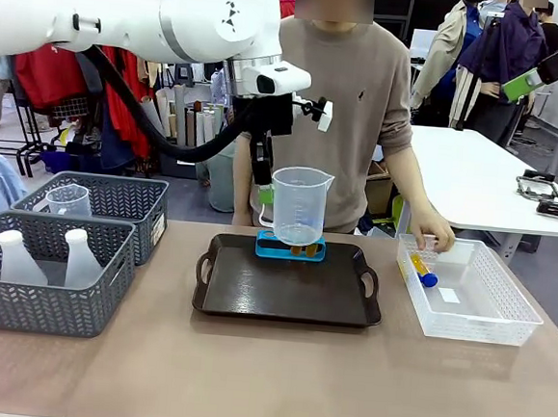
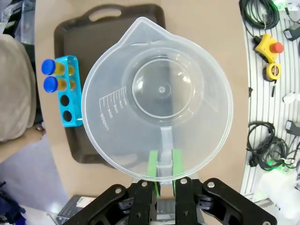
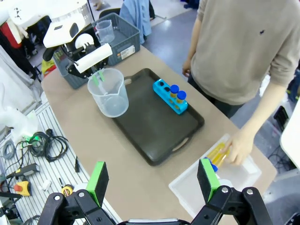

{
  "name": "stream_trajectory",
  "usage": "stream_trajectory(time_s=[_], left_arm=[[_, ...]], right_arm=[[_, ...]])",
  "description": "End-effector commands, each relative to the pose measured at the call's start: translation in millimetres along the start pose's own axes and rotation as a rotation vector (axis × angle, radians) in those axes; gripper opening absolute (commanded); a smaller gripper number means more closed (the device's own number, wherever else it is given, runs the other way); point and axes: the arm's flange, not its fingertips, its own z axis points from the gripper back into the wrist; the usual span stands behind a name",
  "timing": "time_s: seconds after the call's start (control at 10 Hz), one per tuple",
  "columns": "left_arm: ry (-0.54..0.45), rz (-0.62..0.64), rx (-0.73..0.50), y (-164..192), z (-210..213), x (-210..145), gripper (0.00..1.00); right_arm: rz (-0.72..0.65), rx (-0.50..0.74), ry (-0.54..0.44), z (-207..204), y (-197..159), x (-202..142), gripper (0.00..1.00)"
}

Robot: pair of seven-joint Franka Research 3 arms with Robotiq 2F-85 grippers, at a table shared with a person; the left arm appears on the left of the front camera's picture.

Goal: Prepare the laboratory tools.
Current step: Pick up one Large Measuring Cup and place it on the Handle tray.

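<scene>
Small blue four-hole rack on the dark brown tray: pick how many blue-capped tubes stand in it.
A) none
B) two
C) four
B: two blue-capped yellow-orange test tubes stand at one end of the small blue four-hole rack, and its other two holes are empty.

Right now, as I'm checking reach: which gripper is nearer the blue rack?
Left. The left gripper, shut on the beaker by its handle, is well above the rack and off to its side; the right gripper hangs open high over the table, well away from it.
</scene>
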Motion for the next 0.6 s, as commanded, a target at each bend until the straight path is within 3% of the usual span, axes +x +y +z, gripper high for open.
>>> stream_trajectory(time_s=[0.0, 0.1, 0.3, 0.5], left_arm=[[0.000, 0.001, 0.000, 0.3, -0.2, -0.5, 0.00], [0.025, 0.014, 0.038, 5.9, -13.7, 12.2, 0.00], [-0.028, 0.005, -0.008, 21.2, -53.1, 41.0, 0.00], [-0.026, 0.028, 0.060, 38.5, -91.0, 61.5, 0.00]], right_arm=[[0.005, 0.014, -0.012, 0.1, 0.9, -0.2, 1.00], [0.005, 0.014, -0.012, 0.1, 0.9, -0.2, 1.00], [0.005, 0.014, -0.012, 0.1, 0.9, -0.2, 1.00], [0.005, 0.014, -0.012, 0.1, 0.9, -0.2, 1.00]])
